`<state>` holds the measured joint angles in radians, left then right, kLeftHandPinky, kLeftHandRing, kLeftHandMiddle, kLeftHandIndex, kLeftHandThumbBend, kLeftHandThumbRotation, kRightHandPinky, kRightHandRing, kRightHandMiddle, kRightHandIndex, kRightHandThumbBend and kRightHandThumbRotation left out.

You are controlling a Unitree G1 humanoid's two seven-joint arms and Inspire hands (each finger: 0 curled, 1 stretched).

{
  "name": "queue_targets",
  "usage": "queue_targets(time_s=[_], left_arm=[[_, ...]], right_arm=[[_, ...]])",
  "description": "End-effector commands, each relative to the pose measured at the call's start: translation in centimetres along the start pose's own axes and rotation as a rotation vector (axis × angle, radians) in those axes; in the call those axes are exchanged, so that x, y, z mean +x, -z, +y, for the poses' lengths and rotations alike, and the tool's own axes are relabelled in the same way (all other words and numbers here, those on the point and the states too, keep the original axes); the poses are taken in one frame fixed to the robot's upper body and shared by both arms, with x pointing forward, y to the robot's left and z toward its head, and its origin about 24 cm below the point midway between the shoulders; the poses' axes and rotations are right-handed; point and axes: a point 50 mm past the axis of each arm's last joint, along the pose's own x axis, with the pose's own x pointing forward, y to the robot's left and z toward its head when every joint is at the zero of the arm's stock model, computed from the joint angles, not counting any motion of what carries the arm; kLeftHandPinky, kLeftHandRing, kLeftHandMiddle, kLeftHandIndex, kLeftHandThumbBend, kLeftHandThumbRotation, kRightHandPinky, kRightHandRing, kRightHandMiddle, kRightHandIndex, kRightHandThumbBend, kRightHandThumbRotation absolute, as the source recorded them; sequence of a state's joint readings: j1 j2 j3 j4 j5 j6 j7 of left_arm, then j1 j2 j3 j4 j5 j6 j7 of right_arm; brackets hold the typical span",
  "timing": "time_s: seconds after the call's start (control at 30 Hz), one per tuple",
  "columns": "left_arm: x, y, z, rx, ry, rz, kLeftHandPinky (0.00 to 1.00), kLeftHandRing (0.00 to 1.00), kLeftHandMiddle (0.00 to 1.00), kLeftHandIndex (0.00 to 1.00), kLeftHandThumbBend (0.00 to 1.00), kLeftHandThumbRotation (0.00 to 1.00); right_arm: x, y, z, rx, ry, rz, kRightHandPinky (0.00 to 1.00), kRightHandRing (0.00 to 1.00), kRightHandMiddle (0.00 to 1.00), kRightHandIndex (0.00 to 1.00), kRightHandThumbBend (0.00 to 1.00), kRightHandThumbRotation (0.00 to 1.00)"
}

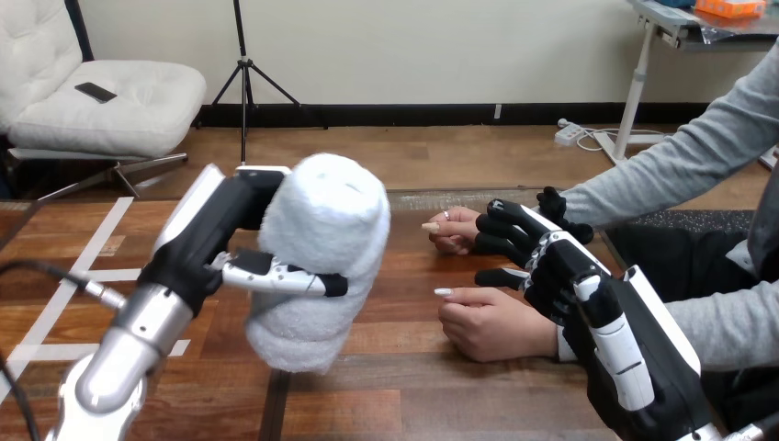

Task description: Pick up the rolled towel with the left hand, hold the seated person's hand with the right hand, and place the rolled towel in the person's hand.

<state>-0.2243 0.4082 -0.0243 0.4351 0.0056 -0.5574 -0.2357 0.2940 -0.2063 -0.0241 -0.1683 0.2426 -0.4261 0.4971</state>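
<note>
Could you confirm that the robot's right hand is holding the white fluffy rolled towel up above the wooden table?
Not quite: it is the left hand, not the right, that holds the white fluffy rolled towel, with its thumb curled round it. The head view shows this. The towel is indeed up above the wooden table.

- Fingers of the left hand pass behind the rolled towel and are hidden; the thumb crosses the towel's front.
- The table directly behind the rolled towel is covered by it.
- Right of the rolled towel, the right hand lies over the wrist of the person's nearer hand. It is not held.
- The person's farther hand, also right of the rolled towel: rear part hidden behind the right hand.
- The left arm, below-left of the rolled towel, is cut off at the bottom edge.
</note>
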Motion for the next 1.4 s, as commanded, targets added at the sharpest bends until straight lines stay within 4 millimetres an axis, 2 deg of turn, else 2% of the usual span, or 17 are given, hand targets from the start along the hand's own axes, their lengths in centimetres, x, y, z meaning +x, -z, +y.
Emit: queue_targets(time_s=[0.0,0.7,1.1,1.37], left_arm=[[-0.2,-1.6,1.1,-0.032,-0.114,-0.091,0.3,0.34,0.38,0.39,0.62,0.0],[-3.7,-1.7,-0.2,-0.101,-0.27,-0.106,0.29,0.33,0.38,0.38,0.62,0.0],[-4.5,-1.9,-1.1,-0.134,-0.3,-0.109,0.28,0.32,0.37,0.38,0.6,0.0],[-4.7,-2.1,-1.3,-0.137,-0.311,-0.113,0.28,0.32,0.37,0.38,0.6,0.0]], right_arm=[[1.4,-1.0,-1.4,-0.053,-0.011,-0.074,0.78,0.88,0.88,0.88,0.77,1.0],[1.8,-0.6,-3.2,-0.129,-0.008,-0.052,0.77,0.85,0.86,0.85,0.87,1.0],[2.2,-0.5,-3.9,-0.211,-0.015,-0.039,0.74,0.84,0.86,0.83,0.91,1.0],[2.6,-0.3,-4.5,-0.262,-0.037,-0.012,0.75,0.85,0.86,0.84,0.98,1.0]])
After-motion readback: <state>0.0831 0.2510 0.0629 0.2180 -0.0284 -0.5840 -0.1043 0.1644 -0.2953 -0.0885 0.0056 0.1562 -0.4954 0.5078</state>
